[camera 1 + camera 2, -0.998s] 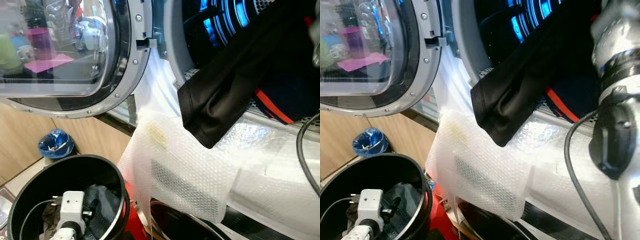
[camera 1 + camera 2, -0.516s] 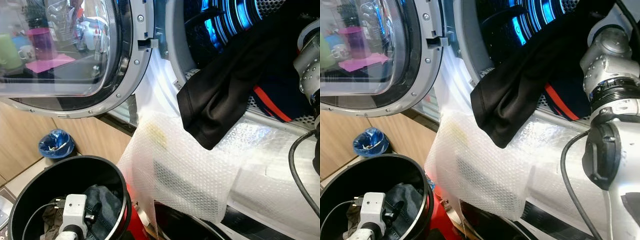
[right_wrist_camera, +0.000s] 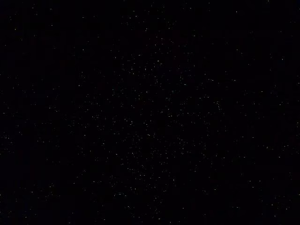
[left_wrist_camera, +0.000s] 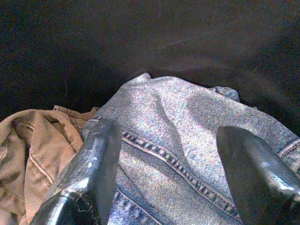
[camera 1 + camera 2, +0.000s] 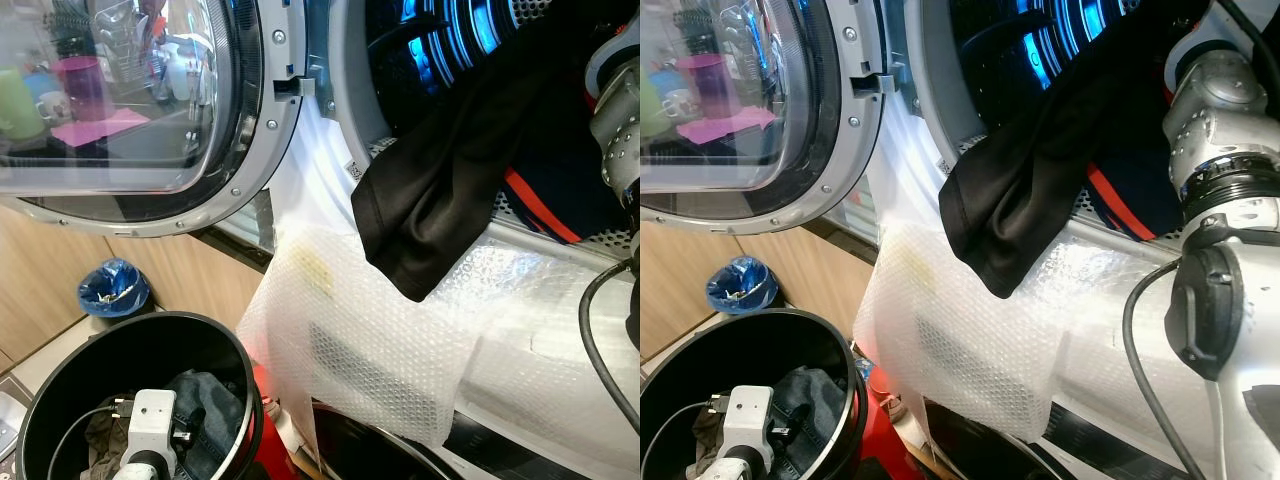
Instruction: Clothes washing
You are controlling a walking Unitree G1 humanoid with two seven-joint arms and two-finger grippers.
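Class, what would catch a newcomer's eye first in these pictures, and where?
A black garment spills from the blue-lit washer drum over its bubble-wrapped front. Lower left, the open left gripper hovers over denim inside a black bucket.

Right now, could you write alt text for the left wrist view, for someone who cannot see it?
The left gripper, its two black fingers spread open, hovers over a crumpled blue denim garment lying inside a dark black bin. A tan corduroy-like cloth is bunched up beside the denim.
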